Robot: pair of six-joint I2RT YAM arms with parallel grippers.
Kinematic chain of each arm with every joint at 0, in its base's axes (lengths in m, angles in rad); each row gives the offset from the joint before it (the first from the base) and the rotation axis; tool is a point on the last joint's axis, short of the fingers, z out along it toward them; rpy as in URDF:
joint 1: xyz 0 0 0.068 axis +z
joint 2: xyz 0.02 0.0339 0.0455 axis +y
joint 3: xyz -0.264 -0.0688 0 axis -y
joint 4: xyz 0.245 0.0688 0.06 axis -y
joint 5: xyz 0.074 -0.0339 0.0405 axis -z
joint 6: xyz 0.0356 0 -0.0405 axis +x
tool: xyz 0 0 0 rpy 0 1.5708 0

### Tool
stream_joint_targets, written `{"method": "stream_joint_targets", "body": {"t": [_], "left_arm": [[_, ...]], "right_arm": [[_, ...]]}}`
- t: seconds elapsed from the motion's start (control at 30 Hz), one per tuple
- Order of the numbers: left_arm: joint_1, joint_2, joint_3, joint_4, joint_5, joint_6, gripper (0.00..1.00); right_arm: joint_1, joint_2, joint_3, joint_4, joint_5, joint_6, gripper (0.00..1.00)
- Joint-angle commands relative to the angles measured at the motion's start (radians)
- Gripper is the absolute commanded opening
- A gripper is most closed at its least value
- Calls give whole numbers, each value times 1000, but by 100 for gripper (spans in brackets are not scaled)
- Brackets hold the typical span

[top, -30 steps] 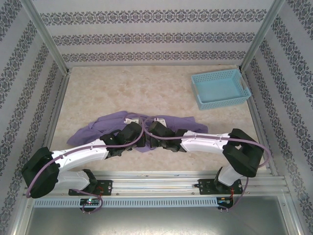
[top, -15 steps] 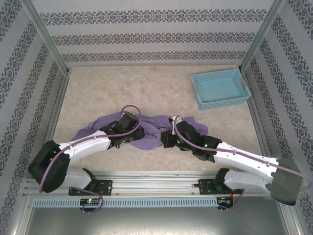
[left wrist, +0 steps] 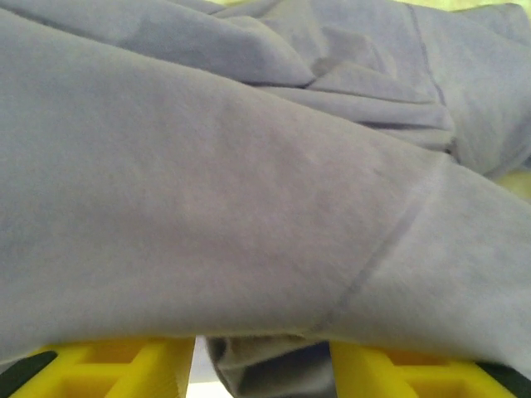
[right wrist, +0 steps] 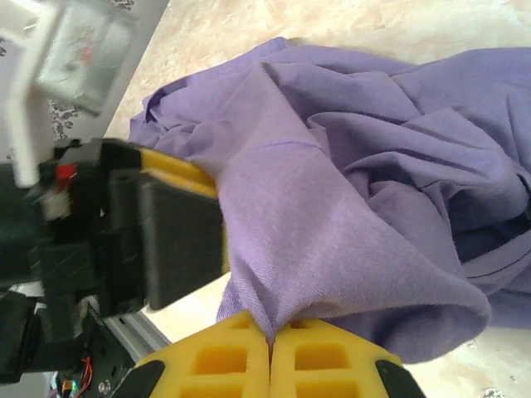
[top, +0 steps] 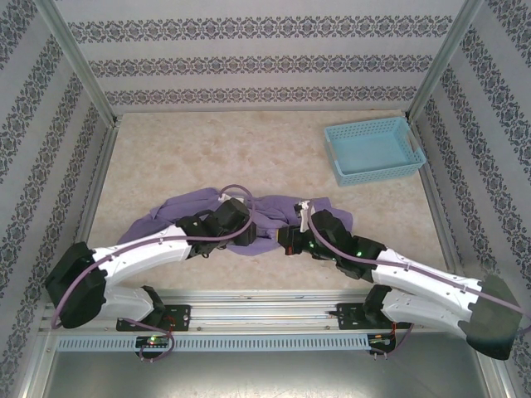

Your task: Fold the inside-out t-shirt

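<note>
The inside-out t-shirt (top: pixel 189 204) lies crumpled in a lavender heap near the table's front edge. My right gripper (top: pixel 290 238) is at the heap's right side, and in the right wrist view its yellow fingers (right wrist: pixel 224 356) are shut on a pinched fold of the t-shirt (right wrist: pixel 365 174). My left gripper (top: pixel 239 222) sits on the middle of the heap. In the left wrist view its jaws stand apart, with purple cloth (left wrist: pixel 249 166) draped over them and a fold hanging loose in the gap of the left gripper (left wrist: pixel 264 369). The left gripper's black pad (right wrist: pixel 178 240) sits close beside the pinched fold.
A light blue lattice basket (top: pixel 373 149) stands at the back right of the table. Patterned walls with metal posts (top: pixel 75 62) close in three sides. The beige tabletop (top: pixel 249 149) stretches behind the shirt.
The left gripper's jaws have opened and let go of the cloth. The right arm swung out to the right and its gripper kept its hold on the fold.
</note>
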Motion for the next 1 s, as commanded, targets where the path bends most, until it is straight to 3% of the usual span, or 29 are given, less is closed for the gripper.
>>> {"method": "stream_joint_targets", "body": {"t": [0.0,0.17,0.33,0.47,0.6,0.7,0.97], "left_arm": [[57,54,28,24,-1,10,48],[215,222,24,115,164,-39,42],[217,319,68,59,190,-23,37],[147,199,42,8,77,16,41],[9,48,35,-7,-30,103,48],[-65,-30,4,52,-36,164,50],[-130,-51,-15,143,-19,276,47]], "right_arm": [[12,-34,-29,-3,-5,-46,0],[14,-110,-66,-6,-1,-62,0],[9,-168,-88,-14,31,-55,0],[-10,-162,-114,21,29,-33,0],[-12,-116,-102,74,-15,-29,0],[-12,-90,-74,87,-45,-37,0],[-7,-113,-36,68,-87,-39,0]]}}
